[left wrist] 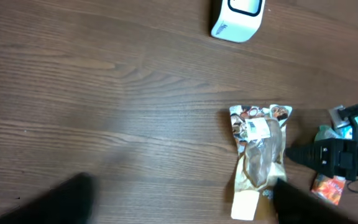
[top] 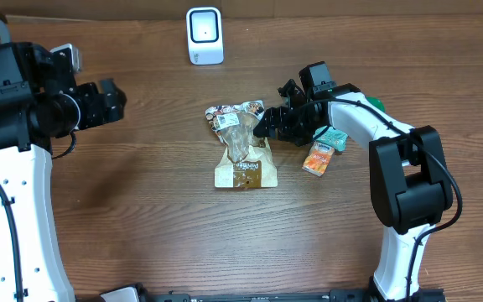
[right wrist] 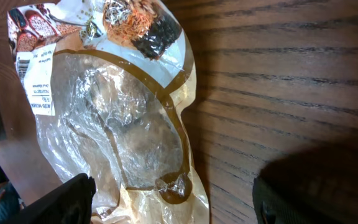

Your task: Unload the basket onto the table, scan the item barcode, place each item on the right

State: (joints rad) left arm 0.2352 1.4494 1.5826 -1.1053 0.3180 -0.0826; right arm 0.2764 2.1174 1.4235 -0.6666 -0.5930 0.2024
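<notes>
I see the snack bag (top: 241, 149) lying flat on the wooden worktop (top: 141, 210), clear window and white label (top: 227, 122) facing up. Its printed end points towards the white scanner (top: 205, 35), which stands well apart from the bag.

My right end effector (top: 264, 126) is at the bag's upper right edge. In the right wrist view its two fingers (right wrist: 67, 199) are spread wide, one over the bag's plastic and the other over bare wood, and they grip nothing.

My left end effector (top: 117, 101) hangs well to the left of the bag, fingers wide apart and empty.

An orange packet (top: 318, 158) and a teal packet (top: 334, 137) lie just right of the bag, by the right arm.
</notes>
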